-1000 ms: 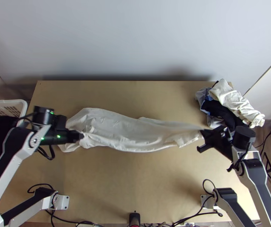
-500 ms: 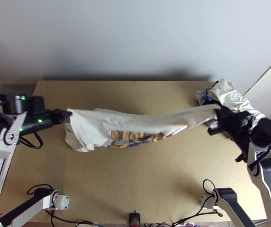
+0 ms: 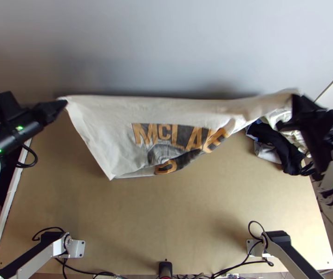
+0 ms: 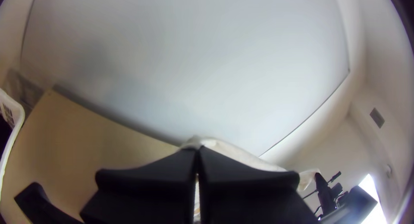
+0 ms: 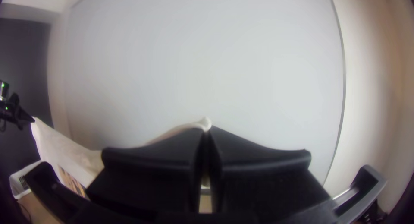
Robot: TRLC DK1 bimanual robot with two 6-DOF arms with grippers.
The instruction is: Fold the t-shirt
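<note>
The white t-shirt (image 3: 106, 125) hangs stretched between both grippers above the table, its dark and orange print facing the top view and its lower part drooping to a point. My left gripper (image 3: 64, 102) is shut on one upper corner; in the left wrist view the left gripper (image 4: 197, 150) pinches white cloth (image 4: 233, 151) between its fingertips. My right gripper (image 3: 296, 98) holds the opposite end, near the table's far right. In the right wrist view the right gripper (image 5: 207, 129) is shut with a bit of cloth (image 5: 205, 122) poking out at the tips.
A pile of dark and white clothes (image 3: 277, 144) lies at the table's far right, partly behind the right gripper. A white basket (image 3: 9, 204) stands off the table's left edge. The wall (image 3: 166, 46) rises behind the wooden table (image 3: 157, 223).
Both grippers have moved outward and up the picture, carrying the shirt. Low and bunched lengthwise before, the cloth now hangs more opened out, with its print in sight.
</note>
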